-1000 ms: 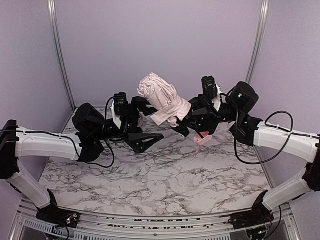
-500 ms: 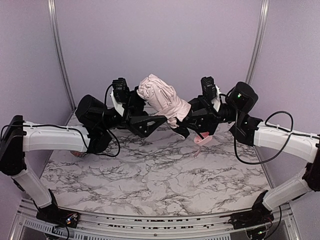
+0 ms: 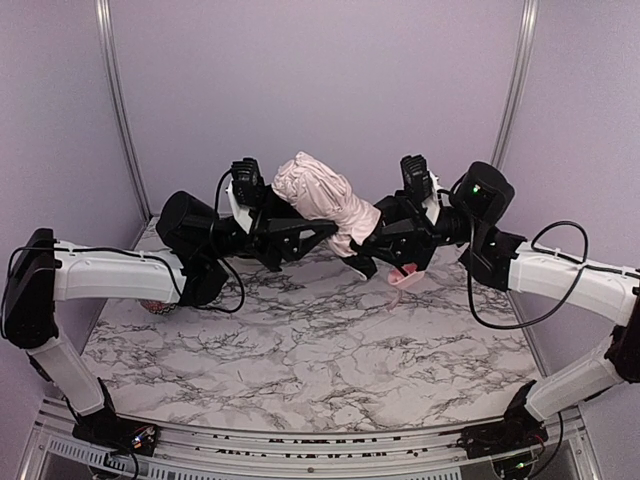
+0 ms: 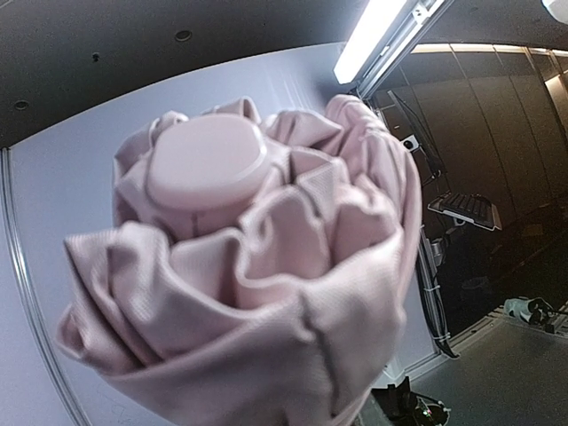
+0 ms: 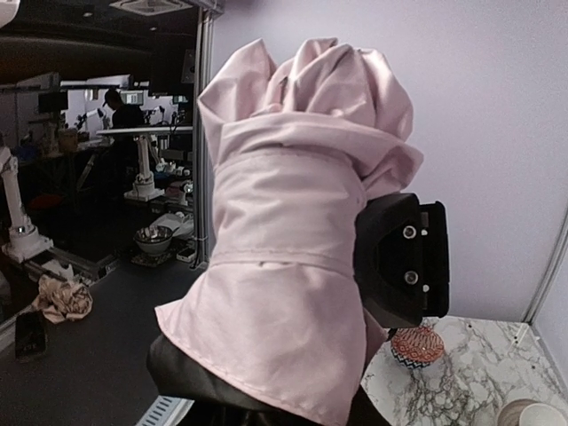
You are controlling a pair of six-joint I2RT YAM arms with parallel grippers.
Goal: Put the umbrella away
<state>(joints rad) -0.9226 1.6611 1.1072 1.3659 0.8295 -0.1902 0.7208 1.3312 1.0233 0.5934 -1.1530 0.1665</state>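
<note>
Top view is showing the umbrella (image 3: 322, 195) hanging in the air over the 12 o'clock part of the marble table (image 3: 320, 370). It is resting on no surface, and its bunched end is pointing toward 10 o'clock. Left gripper (image 3: 318, 232) is reaching in from 9 o'clock, right gripper (image 3: 368, 248) from 3 o'clock. Only the left wrist view is showing the round pink cap (image 4: 206, 162) at the bundle's tip, with folds crowding round it; its own fingers are not showing there. Right wrist view is showing a black finger (image 5: 401, 262) of the left gripper pressing the fabric at 3 o'clock, and a patterned bowl standing on the table beyond. Right gripper is grasping the umbrella's lower end, where black lining is showing. Left gripper is touching the fabric; clamped or loose, cannot tell.
</note>
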